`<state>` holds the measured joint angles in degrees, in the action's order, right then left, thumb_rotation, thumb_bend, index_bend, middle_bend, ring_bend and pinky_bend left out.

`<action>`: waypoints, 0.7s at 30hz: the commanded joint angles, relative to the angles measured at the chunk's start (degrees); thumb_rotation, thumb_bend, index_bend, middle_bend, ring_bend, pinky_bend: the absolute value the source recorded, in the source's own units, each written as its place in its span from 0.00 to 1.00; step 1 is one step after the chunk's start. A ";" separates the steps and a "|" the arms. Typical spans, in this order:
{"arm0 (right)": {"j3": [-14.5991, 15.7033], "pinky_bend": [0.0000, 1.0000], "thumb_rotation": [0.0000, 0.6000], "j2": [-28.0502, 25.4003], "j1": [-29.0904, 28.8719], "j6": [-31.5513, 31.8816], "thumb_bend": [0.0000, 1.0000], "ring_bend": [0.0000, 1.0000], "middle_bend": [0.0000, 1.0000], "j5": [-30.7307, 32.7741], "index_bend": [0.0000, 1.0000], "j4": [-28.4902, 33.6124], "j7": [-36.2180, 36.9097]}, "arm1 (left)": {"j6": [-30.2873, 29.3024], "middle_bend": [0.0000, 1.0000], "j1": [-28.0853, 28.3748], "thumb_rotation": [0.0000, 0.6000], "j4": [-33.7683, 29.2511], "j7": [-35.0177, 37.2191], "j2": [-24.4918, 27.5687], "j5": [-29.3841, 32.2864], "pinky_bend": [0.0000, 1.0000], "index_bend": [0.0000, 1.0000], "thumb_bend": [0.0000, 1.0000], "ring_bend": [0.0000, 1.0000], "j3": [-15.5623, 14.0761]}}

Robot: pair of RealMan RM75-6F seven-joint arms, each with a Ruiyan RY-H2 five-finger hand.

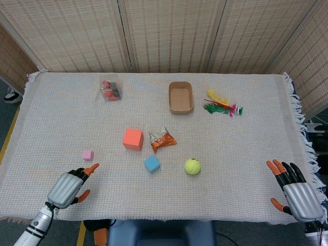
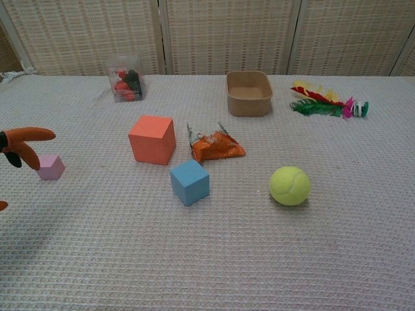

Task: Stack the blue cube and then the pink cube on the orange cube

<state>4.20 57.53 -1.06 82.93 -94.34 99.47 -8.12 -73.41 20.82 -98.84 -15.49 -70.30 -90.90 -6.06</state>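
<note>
Nothing stacked yet
Blue cube (image 1: 151, 164), pink cube (image 1: 88, 154) and orange cube (image 1: 132, 139) are seen apart; fingers of left hand (image 1: 67, 188) and right hand (image 1: 297, 193) are spread, empty

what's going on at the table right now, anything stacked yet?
Nothing stacked yet. The orange cube, blue cube and pink cube all sit apart on the table cloth. The left robot hand is open near the pink cube, not touching it. The right robot hand is open at the table's near right edge, holding nothing. A tennis ball and a snack wrapper lie close to the cubes.
</note>
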 commanded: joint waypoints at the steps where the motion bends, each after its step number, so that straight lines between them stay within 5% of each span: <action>1: -0.16 0.00 1.00 -0.11 -0.02 0.29 0.11 0.00 0.00 -0.07 0.00 0.04 0.39 | 5.14 0.37 3.16 1.00 -2.38 -3.56 -0.56 3.65 0.51 0.01 0.35 0.34 2.89; 4: -0.38 0.00 1.00 -0.30 0.25 0.97 0.11 0.00 0.00 0.15 0.00 -0.08 0.79 | 7.22 0.46 4.40 1.00 -2.60 -4.48 -1.38 4.93 0.54 0.01 0.35 0.41 3.95; 11: -0.73 0.00 1.00 -0.37 0.45 1.09 0.11 0.00 0.00 1.08 0.00 -0.11 0.83 | 13.94 0.82 9.07 1.00 -4.03 -10.42 -3.78 7.83 0.72 0.02 0.35 0.77 6.35; 21: -1.13 0.00 1.00 -0.65 0.08 0.12 0.11 0.00 0.00 2.28 0.00 0.13 1.09 | 20.41 0.93 16.80 1.00 -3.14 -22.15 -12.50 16.53 0.82 0.05 0.35 0.87 11.45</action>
<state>3.12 56.94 -0.92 83.12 -92.14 99.58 -7.11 -54.37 35.85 -102.68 -35.88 -80.79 -76.45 4.05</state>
